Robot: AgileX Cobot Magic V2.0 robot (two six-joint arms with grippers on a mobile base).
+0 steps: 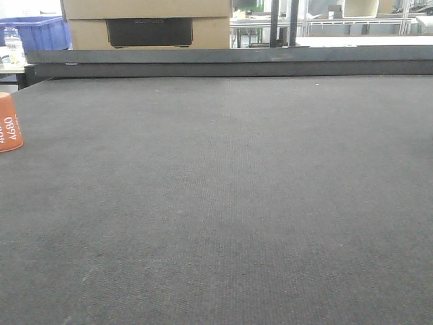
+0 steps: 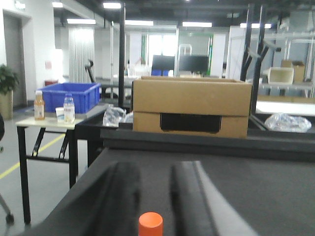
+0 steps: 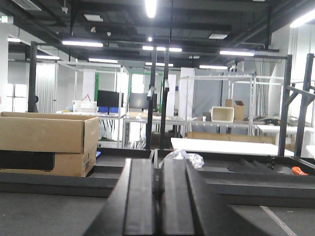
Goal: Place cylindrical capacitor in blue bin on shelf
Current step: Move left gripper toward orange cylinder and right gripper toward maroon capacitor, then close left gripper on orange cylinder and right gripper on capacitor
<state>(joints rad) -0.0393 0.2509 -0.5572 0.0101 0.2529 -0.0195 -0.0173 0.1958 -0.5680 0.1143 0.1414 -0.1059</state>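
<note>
Far left on the front view, the orange capacitor stands upright on the dark felt desk, right at the picture's edge, with white numerals running down its side. Behind that corner, off the desk, is a blue crate with a clear bottle in front of it. Next along is a cardboard box beyond the desk's raised back rail. Over to the left wrist view: the left hand is spread, its two dark fingers blurred and apart. The capacitor's orange top shows at the bottom edge in the gap between them, touching neither as far as can be seen. The crate sits on a small side table at the left, with an orange-drink bottle, a cup and the clear bottle lined up along its front. The box is dead ahead, with crumpled plastic bags on either side. Right wrist view now — the right hand has its fingers pressed together with only a thin seam between them. It points across the felt toward the back rail, the cardboard box off to its left and a plastic bag just ahead.
</note>
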